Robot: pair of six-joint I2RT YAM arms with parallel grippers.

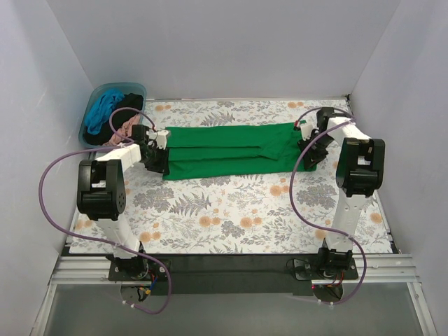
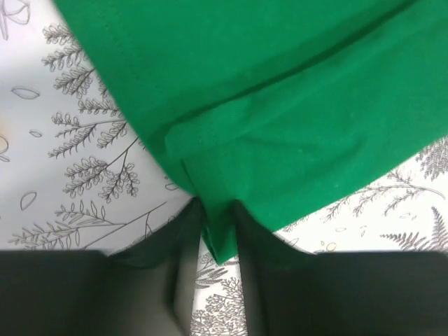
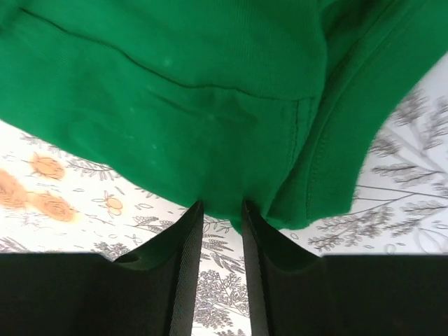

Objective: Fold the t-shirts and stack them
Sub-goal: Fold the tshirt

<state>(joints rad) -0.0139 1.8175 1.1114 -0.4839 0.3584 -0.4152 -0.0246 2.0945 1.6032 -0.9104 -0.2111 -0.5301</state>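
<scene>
We find the green t-shirt [image 1: 231, 148] folded into a long, smooth band on the floral-clothed bench [image 1: 231, 210], reaching away from the pale blue plastic tub [image 1: 115, 85]. Our left tool [image 2: 213, 213], at the end nearest the tub, is narrowed onto a hemmed corner. Our right tool [image 3: 222, 210], at the end farthest from the tub, is closing on soft knit beside a stitched edge. The teal t-shirt [image 1: 100, 112], black t-shirt [image 1: 130, 102] and pink t-shirt [image 1: 126, 129] lie crumpled inside the tub.
</scene>
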